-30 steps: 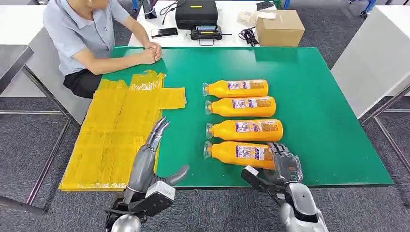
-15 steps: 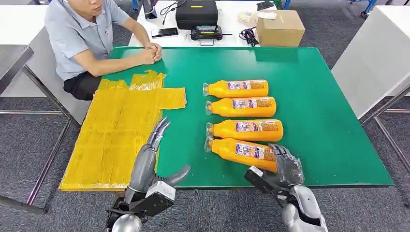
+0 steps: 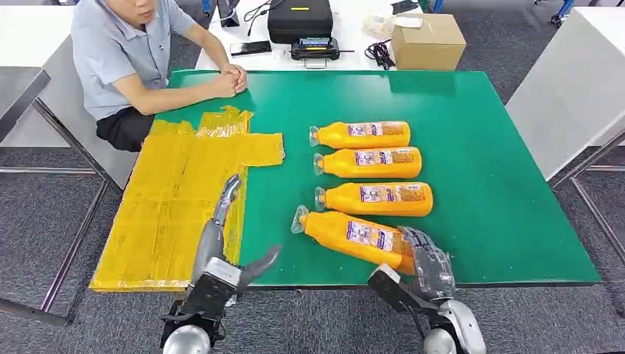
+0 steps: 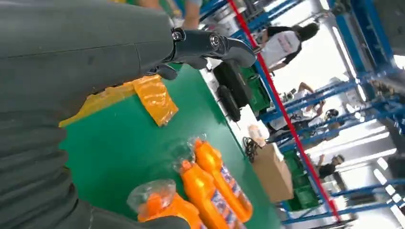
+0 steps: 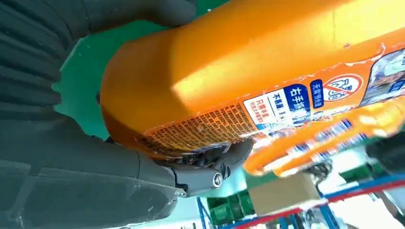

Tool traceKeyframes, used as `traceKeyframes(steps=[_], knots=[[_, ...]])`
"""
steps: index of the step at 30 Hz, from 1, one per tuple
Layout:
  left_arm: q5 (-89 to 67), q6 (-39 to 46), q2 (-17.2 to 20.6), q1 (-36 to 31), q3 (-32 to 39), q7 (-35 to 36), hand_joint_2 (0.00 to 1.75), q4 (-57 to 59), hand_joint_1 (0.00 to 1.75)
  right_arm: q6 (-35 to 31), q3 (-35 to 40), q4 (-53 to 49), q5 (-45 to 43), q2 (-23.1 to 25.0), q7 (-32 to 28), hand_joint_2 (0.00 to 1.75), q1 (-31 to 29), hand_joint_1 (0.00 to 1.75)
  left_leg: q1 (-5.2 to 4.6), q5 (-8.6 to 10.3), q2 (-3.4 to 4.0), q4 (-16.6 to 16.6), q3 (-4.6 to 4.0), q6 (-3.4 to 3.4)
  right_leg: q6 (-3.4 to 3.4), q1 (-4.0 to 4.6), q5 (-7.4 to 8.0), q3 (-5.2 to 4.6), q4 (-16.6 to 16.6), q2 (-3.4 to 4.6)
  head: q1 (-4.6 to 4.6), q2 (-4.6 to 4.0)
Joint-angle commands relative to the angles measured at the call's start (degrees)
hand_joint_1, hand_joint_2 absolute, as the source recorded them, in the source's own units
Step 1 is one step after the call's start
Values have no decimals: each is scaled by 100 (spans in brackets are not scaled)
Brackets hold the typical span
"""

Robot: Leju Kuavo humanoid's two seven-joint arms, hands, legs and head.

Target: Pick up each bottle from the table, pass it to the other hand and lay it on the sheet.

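Several orange bottles lie in a column on the green table (image 3: 501,147). The nearest bottle (image 3: 350,235) (image 5: 248,67) is tilted, its capped neck pointing toward the sheet; my right hand (image 3: 424,264) grips its base at the table's front edge. Three more bottles (image 3: 374,199) (image 3: 367,163) (image 3: 361,135) lie flat behind it, and they appear in the left wrist view (image 4: 210,191). The yellow sheet (image 3: 177,199) covers the table's left part. My left hand (image 3: 221,236) hangs over the sheet's right edge, fingers straight and apart, holding nothing.
A person (image 3: 133,59) sits at the table's far left corner, hands clasped on the table edge. Behind the green table stand a black case (image 3: 298,22) and a cardboard box (image 3: 426,43). A white table (image 3: 575,81) lies to the right.
My right hand has lifted and swung the nearest bottle, whose neck now points left and away from the row. My left hand has turned and shifted a little to the left.
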Motion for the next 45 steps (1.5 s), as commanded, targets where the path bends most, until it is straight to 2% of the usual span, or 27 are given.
traceKeyframes(steps=[1, 7, 9, 11, 14, 20, 22, 24, 28, 33, 36, 40, 45], knots=[[637, 147, -147, 270, 161, -122, 175, 15, 0, -5, -170, -657, -219, 297, -109, 175, 39, 175, 3, -12, 10, 1, 16, -10, -13, 4, -10, 13, 2, 7, 0, 0], [1451, 104, -147, 338, 265, -231, 175, -91, 0, -30, -303, -867, -641, 508, -340, 175, -79, 175, 2, -8, 9, 1, 7, -8, -10, 3, -6, 2, 2, 8, 0, 0], [1925, -358, -147, 271, 270, -89, 175, 133, 0, 8, -306, -952, -916, 588, -538, 175, -117, 175, 4, -10, 10, 1, 11, -9, -12, 5, -7, 6, 2, 8, 0, 0], [2174, -480, -147, 193, 242, -74, 175, 378, 0, 7, -291, -994, -1035, 645, -602, 175, -128, 175, 5, -10, 6, -1, 16, -10, -13, 6, -8, 14, -2, 4, 0, 0], [2846, -1314, -147, 96, 192, -74, 175, 741, 0, 306, -166, -947, -1570, 779, -807, 175, -196, 175, 2, -5, 2, -4, 11, -6, -9, 3, -3, 9, -4, 6, 0, 0], [2665, -1648, -113, 17, 31, -328, 175, 792, 0, 572, 256, -861, -1893, 901, -868, 175, -236, 175, 5, -9, 6, -1, 14, -10, -14, 6, -6, 12, -2, 9, 0, 0], [2019, -1449, -77, -22, -83, -522, 175, 752, 0, 644, 425, -867, -1959, 862, -837, 175, -215, 175, 7, -9, 2, -1, 14, -10, -14, 7, -7, 13, -3, 5, 0, 0], [2102, -1656, -131, -51, -61, -437, 175, 768, 0, 785, 639, -764, -2049, 838, -817, 175, -241, 175, 9, -12, -1, 3, 17, -12, -16, 10, -10, 17, 0, 2, 0, 0], [1715, -1604, -112, -121, -155, -723, 175, 771, 0, 1208, 996, -489, -2452, 784, -838, 175, -314, 175, 11, -13, 9, 3, 20, -11, -15, 12, -7, 18, -3, 12, -2, 0], [1767, -1767, -124, -202, -234, -693, 175, 827, 0, 1331, 1478, -303, -2509, 676, -904, 175, -397, 175, 12, -8, -2, -1, 16, -10, -14, 12, -5, 17, -7, 1, 0, 0], [2500, -2159, -146, -322, -196, -404, 175, 1055, 0, 1508, 1755, -168, -2671, 542, -1108, 175, -490, 175, 5, -2, -3, -3, 4, -5, -8, 5, -1, 3, -4, 2, -2, 0], [2970, -2357, -147, -468, -260, -412, 175, 1294, 0, 1631, 2049, 32, -2808, 358, -1425, 175, -519, 175, 7, -2, -8, -5, 11, -6, -8, 7, -2, 12, -9, -4, 0, 0], [3521, -2564, -142, -515, -312, -600, 175, 1218, 0, 1630, 2146, 332, -2896, 307, -1514, 175, -614, 175, 10, -7, -7, -5, 22, -8, -12, 10, -6, 25, -11, -3, 0, 0]])
